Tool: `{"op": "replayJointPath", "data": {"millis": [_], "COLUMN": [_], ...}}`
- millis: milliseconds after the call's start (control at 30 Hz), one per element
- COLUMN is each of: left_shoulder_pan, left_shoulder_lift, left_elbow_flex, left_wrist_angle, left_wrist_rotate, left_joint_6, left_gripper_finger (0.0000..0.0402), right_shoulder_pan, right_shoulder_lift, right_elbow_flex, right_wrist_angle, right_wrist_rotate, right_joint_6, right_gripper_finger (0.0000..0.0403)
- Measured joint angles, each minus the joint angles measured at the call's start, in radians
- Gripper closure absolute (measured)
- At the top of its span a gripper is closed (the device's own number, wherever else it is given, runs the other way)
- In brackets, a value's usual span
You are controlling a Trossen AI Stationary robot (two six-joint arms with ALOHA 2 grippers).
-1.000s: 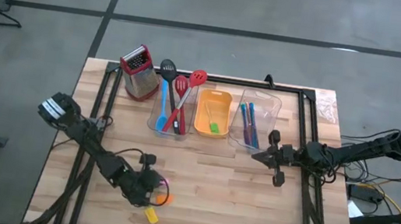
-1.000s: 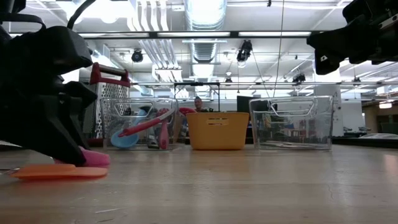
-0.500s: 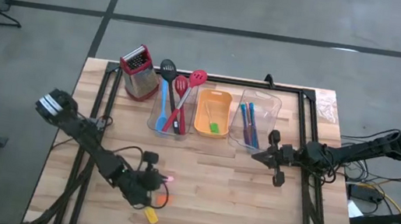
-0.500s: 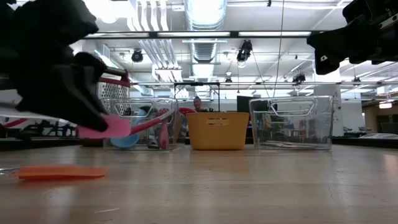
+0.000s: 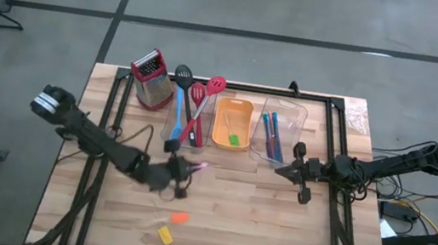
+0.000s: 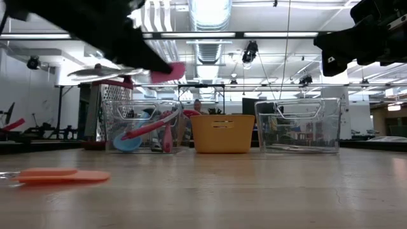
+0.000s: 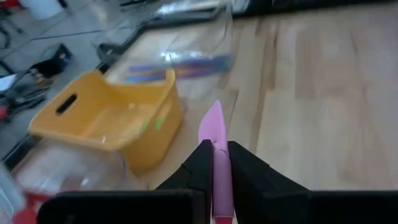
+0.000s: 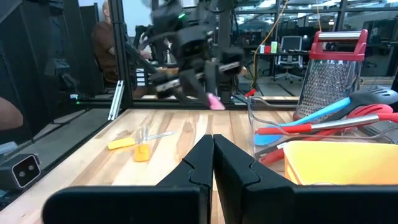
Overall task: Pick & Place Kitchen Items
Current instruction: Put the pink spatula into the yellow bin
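**One pink piece in the air, two more waiting on the boards**

The left gripper (image 5: 182, 169) hangs above the middle of the wooden table (image 5: 272, 233), its fingers clenched on a small flat pink plastic piece (image 7: 214, 158) whose tip sticks out beyond them. By my reading, the carry is in hand, the grasp done and the drop not yet made. Just ahead stand the yellow-orange plastic tray (image 5: 232, 124) and the two clear plastic bins (image 5: 279, 133). The next move calls for travel over the left clear bin's rim, then a release low enough that the piece cannot bounce out. A small orange piece (image 5: 179, 217) and a yellow piece (image 5: 165, 234) lie near the front edge. The right gripper (image 5: 302, 174) waits beside the cutlery bin, fingers pressed together on nothing.
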Motion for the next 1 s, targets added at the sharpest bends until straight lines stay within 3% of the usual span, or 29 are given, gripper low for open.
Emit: {"op": "replayJointPath", "data": {"millis": [133,367,633,800,1000], "left_shoulder_pan": [0.154,0.429,0.635,0.671,0.673], "left_shoulder_lift": [-0.036,-0.004,0.139,0.262,0.371], "left_elbow_flex": [0.024,0.069,0.139,0.235,0.368], "left_wrist_angle": [0.082,0.343,0.504,0.522,0.476], "left_wrist_rotate": [0.232,0.569,0.583,0.594,0.566], "left_joint_6": [0.048,-0.049,-0.208,-0.275,-0.204], "left_gripper_finger": [0.0363,0.0362,0.0357,0.0365,0.0355], "right_shoulder_pan": [0.0,0.0,0.0,0.0,0.0], "right_shoulder_lift": [0.0,0.0,0.0,0.0,0.0], "right_elbow_flex": [0.0,0.0,0.0,0.0,0.0], "right_wrist_angle": [0.0,-0.001,-0.002,-0.002,-0.002], "right_wrist_rotate": [0.0,0.0,0.001,0.003,0.005], "right_joint_6": [0.0,0.0,0.0,0.0,0.0], "right_gripper_finger": [0.0394,0.0394,0.0394,0.0394,0.0394]}}
